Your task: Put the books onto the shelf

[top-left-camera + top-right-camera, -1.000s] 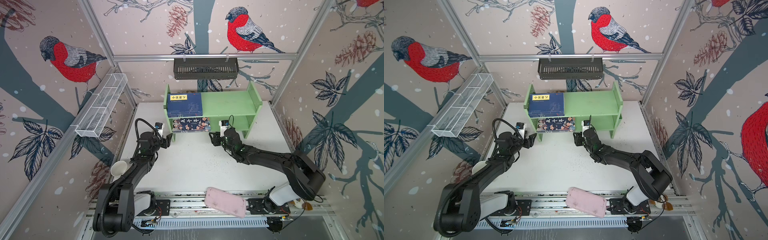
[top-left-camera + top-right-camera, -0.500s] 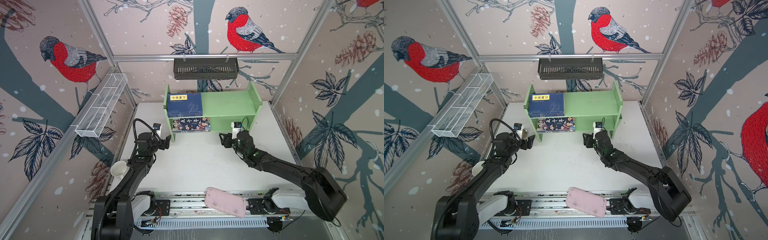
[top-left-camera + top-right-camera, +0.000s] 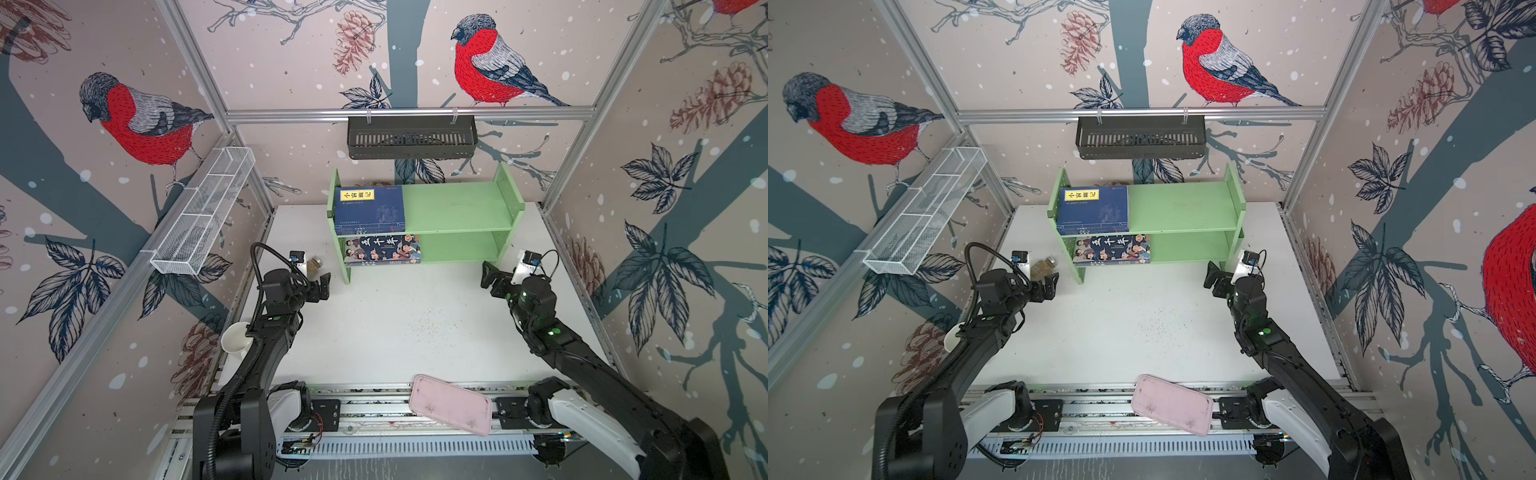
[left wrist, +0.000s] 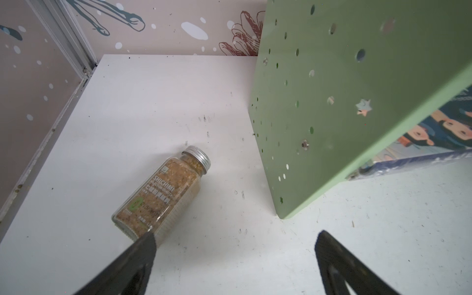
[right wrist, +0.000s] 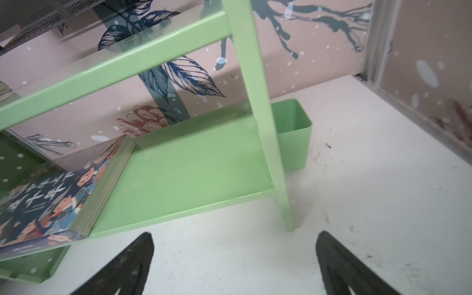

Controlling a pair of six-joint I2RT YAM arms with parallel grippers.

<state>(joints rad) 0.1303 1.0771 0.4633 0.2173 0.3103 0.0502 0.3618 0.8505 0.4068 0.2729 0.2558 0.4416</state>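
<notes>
Two arms hang low before the shelf (image 3: 457,203), each empty-handed. The left gripper (image 4: 236,238), jaws spread wide with nothing between them, sits just off the shelf's left front corner. The right gripper (image 5: 235,237), jaws equally wide and bare, sits just off its right front corner.

Seen from the left wrist, a jar (image 4: 163,194) of brown seasoning with a metal cap lies on its side on the table (image 3: 395,324), near the shelf's left panel but apart from it. One fingertip overlaps the jar's base in that view, and contact cannot be told. From the right wrist, a green bin (image 5: 293,132) stands just beside the shelf's right panel, on its outer side.

In both top views the navy books (image 3: 370,210) lie flat at the left end of the shelf's upper tier, yellow label up. The cartoon book (image 3: 382,249) lies flat at the left end of the lower tier, its front edge jutting slightly past the tier. A pink tray (image 3: 451,409) rests on the rail well in front of the shelf. A black basket (image 3: 411,137) hangs on the wall above it.
</notes>
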